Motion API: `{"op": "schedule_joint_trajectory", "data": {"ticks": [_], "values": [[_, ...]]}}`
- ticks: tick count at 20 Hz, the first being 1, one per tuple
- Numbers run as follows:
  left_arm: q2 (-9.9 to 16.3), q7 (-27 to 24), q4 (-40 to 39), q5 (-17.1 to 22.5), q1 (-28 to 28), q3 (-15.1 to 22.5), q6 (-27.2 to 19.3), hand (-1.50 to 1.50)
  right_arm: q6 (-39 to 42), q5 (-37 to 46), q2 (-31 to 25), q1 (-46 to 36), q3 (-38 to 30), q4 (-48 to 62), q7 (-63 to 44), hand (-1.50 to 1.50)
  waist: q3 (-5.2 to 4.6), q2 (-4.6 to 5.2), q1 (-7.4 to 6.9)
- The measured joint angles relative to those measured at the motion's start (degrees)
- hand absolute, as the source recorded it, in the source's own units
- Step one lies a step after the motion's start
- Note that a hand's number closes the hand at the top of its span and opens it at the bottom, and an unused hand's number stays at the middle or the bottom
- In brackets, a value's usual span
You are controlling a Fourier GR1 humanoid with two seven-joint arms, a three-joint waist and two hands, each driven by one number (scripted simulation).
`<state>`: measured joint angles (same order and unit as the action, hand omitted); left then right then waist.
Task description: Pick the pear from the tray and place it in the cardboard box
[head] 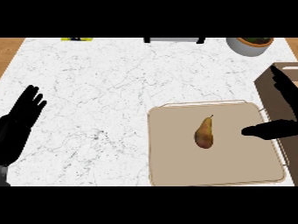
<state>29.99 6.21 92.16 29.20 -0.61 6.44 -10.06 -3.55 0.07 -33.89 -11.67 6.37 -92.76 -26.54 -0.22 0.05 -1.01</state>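
Observation:
A brown-yellow pear lies on the beige tray, stem pointing away from me. The brown cardboard box stands at the right edge of the counter, just beside the tray. My right hand hovers over the tray's right edge and in front of the box, open, fingers straight and thumb stretched left toward the pear, a short gap from it. My left hand rests open at the left of the counter, fingers up.
A grey bowl with something dark in it sits at the far right of the white marble counter. A dark object and a small yellow-black thing lie along the far edge.

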Motion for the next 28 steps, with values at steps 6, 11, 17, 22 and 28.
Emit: {"op": "schedule_joint_trajectory", "data": {"ticks": [6, 11, 17, 22, 28], "values": [[0.0, 1.4, -1.2, 0.1, -2.6, -0.4, 0.5, 0.00, 13.1, -1.4, -4.0, -9.5, 6.9, 2.5, -16.2, -1.50, 0.03, 0.22, -0.70], [-1.1, 1.2, -1.0, -0.9, -1.8, -0.3, 0.6, 0.00, 20.8, -5.2, -1.1, -18.0, 9.2, 8.4, -25.9, -1.50, 0.12, 0.15, -0.51], [-1.2, 2.5, -0.3, -1.0, -1.6, -1.9, 1.6, 0.00, 23.4, -8.8, 2.9, -23.2, 9.4, 15.6, -29.3, -1.50, 0.18, 0.05, -0.01], [-1.8, 2.5, 0.1, -1.9, -0.7, -3.1, 2.0, 0.00, 25.0, -9.6, 3.9, -22.3, 10.1, 18.2, -29.5, -1.50, 0.19, -0.04, 0.46], [-2.9, 3.3, -0.5, -2.7, -1.2, -4.4, 3.0, 0.00, 26.4, -9.8, 4.3, -21.8, 10.6, 18.5, -30.1, -1.50, 0.20, -0.07, 0.76]]}}
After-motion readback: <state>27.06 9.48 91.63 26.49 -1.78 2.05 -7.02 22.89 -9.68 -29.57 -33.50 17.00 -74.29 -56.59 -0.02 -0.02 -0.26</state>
